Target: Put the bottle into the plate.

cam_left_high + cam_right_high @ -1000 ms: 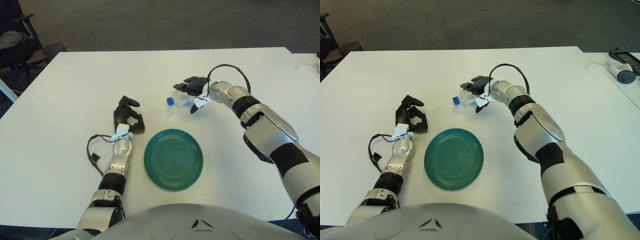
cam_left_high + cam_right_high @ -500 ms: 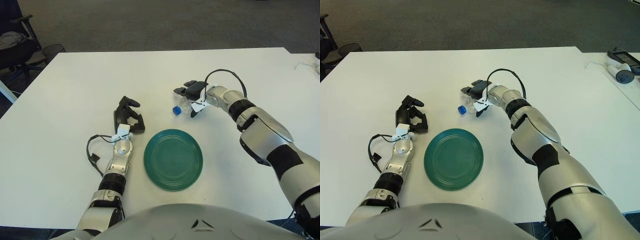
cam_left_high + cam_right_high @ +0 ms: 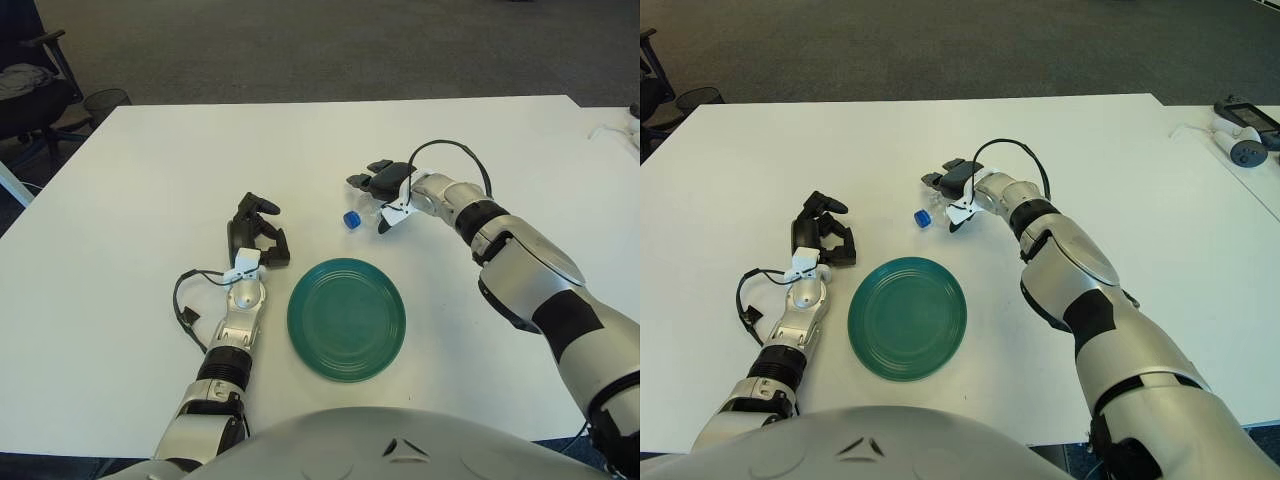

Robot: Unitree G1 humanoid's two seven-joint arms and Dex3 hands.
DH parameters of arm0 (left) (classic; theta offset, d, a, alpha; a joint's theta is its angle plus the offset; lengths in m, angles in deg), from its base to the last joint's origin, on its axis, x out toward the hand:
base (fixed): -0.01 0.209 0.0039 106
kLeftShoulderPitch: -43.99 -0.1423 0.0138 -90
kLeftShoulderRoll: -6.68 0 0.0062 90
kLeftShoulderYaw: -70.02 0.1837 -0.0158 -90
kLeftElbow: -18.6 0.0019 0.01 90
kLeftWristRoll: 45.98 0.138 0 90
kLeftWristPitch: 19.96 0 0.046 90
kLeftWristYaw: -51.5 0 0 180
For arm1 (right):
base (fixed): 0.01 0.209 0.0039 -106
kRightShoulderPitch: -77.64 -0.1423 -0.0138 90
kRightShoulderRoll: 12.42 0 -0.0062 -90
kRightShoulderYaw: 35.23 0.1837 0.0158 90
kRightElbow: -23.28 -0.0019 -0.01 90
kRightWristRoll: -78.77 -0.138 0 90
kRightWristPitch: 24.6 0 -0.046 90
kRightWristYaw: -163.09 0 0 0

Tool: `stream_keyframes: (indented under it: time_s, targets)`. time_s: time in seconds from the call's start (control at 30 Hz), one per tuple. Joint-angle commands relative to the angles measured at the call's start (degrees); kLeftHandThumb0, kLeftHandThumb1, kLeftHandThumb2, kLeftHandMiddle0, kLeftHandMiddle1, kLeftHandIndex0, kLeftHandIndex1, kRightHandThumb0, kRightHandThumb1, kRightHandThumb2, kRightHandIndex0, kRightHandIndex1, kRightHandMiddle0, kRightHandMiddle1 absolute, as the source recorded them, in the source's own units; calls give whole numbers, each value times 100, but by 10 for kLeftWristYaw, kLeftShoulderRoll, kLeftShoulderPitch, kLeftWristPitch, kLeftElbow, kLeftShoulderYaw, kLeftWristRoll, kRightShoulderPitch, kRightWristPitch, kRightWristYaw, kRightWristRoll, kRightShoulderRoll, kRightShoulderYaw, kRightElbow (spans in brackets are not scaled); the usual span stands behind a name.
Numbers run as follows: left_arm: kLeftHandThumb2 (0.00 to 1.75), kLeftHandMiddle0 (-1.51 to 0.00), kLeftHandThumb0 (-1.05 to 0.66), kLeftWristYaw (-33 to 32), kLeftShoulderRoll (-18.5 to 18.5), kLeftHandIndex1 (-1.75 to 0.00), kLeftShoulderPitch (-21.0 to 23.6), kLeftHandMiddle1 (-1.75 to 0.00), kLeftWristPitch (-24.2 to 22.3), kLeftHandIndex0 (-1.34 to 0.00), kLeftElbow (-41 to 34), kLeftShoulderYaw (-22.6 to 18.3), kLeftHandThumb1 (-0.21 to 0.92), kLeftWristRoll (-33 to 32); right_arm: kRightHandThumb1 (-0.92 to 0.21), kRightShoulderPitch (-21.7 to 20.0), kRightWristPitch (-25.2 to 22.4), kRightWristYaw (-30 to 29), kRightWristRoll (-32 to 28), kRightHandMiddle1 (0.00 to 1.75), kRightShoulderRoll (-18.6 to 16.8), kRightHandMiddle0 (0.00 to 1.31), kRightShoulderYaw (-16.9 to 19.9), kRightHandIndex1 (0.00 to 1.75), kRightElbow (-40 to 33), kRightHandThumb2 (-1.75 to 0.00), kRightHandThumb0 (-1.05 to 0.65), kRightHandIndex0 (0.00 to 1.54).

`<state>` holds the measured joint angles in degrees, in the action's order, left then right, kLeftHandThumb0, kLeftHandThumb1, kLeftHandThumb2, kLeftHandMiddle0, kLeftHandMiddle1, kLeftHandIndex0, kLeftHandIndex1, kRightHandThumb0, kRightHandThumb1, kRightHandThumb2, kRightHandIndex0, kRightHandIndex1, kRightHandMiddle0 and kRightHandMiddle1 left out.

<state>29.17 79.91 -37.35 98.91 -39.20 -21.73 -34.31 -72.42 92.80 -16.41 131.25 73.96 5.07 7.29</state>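
The green plate lies nearest, flat on the white table, with bare tabletop between its near rim and the table's front edge. Just to its left shows the left hand, its dark fingers loosely curled and holding nothing, a black cable looping beside its wrist. Beyond the plate's far rim, clear of it, the right hand has its fingers open around the clear bottle, which lies sideways with its blue cap pointing left. The tabletop is wide and open around and beyond them, up to the far edge. No label or writing can be read on the bottle.
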Motion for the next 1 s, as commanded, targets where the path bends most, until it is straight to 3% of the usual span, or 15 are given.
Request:
stream_keyframes:
  time_s: [0.0,0.1,0.13,0.17,0.2,0.23,0.33,0.37,0.4,0.43,0.47,0.5,0.57,0.7,0.97]
  targets:
    - [175,-97,0,6,0,-175,-21,-161,-11,-71,22,0,-11,-5,-92,44,-6,12,14,32,-9,0,-14,2,18,-14,-89,12]
    - [175,-96,0,10,-1,-175,-21,-161,-7,-71,24,-1,-11,-10,-92,44,-11,11,8,40,-10,0,-7,3,18,-14,-87,15]
    - [175,-96,0,12,-1,-175,-20,-161,-6,-71,25,-2,-10,-12,-92,43,-12,10,5,53,-10,0,-3,15,18,-13,-85,16]
    - [175,-96,0,13,-1,-175,-20,-162,-4,-71,26,-2,-10,-14,-92,42,-13,9,2,73,-10,0,0,45,18,-13,-83,12]
    - [175,-96,0,13,-2,-175,-20,-162,-3,-71,27,-2,-10,-14,-91,42,-14,8,1,87,-9,0,2,61,17,-13,-82,11]
    - [175,-95,0,13,-3,-175,-20,-162,-3,-70,26,-2,-10,-15,-91,43,-13,5,0,114,-9,0,4,94,17,-12,-80,7]
    - [174,-95,0,16,-3,-175,-21,-163,-5,-70,24,-1,-10,-16,-88,47,-8,-22,-4,154,-6,6,11,140,14,-13,-73,7]
    - [174,-95,0,16,-4,-175,-21,-163,-6,-70,24,-1,-10,-17,-88,49,-6,-37,-5,158,-5,8,13,147,13,-13,-71,8]
    - [174,-95,0,17,-4,-175,-21,-163,-6,-70,24,-1,-9,-17,-82,50,-5,-47,-5,160,-4,16,14,153,13,-28,-65,12]
    - [174,-94,0,17,-4,-175,-21,-164,-6,-70,24,-1,-9,-18,-71,57,-1,-75,-9,164,-2,27,19,161,12,-56,-57,20]
    - [174,-94,0,18,-5,-175,-21,-164,-6,-69,24,-2,-9,-19,-52,61,3,-95,-12,168,-2,36,23,161,12,-87,-37,39]
    - [174,-94,0,16,-5,-175,-21,-164,-6,-69,24,-2,-9,-18,-39,68,13,-122,-18,170,-1,42,31,162,11,-108,-24,51]
    - [174,-94,0,12,-5,-175,-21,-164,-6,-69,23,-2,-9,-15,-23,80,33,-168,-30,172,0,53,45,160,9,-131,-12,66]
    - [174,-94,0,10,-5,-175,-22,-164,-7,-69,22,-1,-9,-13,-5,89,52,-212,-36,174,-1,64,55,158,13,-155,-3,82]
    - [174,-94,0,12,-4,-175,-20,-164,-12,-70,23,-2,-9,-14,6,93,70,-262,-34,175,-3,70,58,161,16,-169,0,90]
